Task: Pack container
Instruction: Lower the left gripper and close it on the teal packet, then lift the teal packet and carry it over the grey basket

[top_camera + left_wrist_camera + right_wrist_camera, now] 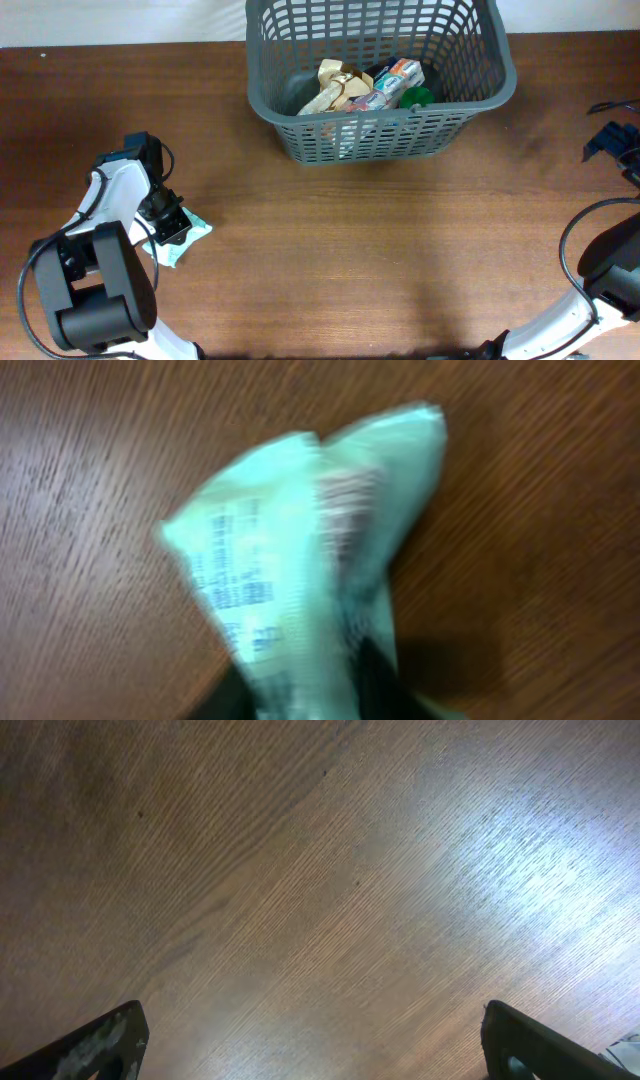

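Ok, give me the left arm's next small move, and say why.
Probably lift straight up: the left gripper looks pinched on the pale green packet, which lies on the table, well apart from the grey basket that already holds other packets.

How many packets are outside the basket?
1: a pale green packet on the left of the table, pinched by the left gripper. The robot arms may hide others.

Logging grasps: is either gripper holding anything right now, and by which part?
The left gripper pinches the pale green packet by one bunched end; the right gripper is open and empty.
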Tool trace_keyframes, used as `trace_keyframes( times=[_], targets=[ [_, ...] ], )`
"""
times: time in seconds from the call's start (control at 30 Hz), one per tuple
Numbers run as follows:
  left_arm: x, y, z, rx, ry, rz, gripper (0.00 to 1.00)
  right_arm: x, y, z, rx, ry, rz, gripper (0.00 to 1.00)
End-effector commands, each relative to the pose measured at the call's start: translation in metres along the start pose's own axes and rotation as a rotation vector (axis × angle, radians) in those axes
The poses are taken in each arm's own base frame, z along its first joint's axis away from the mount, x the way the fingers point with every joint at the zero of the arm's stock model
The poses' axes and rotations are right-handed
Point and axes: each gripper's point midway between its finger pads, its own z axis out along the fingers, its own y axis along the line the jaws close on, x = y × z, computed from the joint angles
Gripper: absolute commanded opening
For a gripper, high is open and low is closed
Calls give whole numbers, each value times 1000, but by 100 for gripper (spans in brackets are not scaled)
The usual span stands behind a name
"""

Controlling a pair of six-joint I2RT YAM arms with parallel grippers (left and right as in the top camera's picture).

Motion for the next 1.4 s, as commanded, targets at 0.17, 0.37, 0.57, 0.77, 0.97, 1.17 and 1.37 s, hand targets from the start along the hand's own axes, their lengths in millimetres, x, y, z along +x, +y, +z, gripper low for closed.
trace_keyframes(
  times=[0.17, 0.37, 0.57, 0.77, 0.97, 1.17, 1.37],
  targets=[
    [-1, -6, -10, 37, 9, 139, 2, 1, 2, -4, -5, -12, -10, 99],
    [11, -75, -110, 413, -18, 509, 2, 1, 2, -4, -5, -12, -10, 99],
    [69, -121, -328, 1157, -234, 1069, 2, 1, 2, -4, -5, -12, -10, 99],
    [186, -20, -503, 1923, -382, 1608, 1, 1, 2, -4, -5, -12, -10, 99],
    [257, 68, -526, 2161, -266, 1745, 1, 1, 2, -4, -5, -12, -10, 99],
    [318, 88, -482, 2098, -149, 1891, 1, 1, 2, -4, -5, -11, -10, 99],
    [355, 65, -432, 1967, -135, 1964, 2, 1, 2, -4, -5, -12, -10, 99]
  ],
)
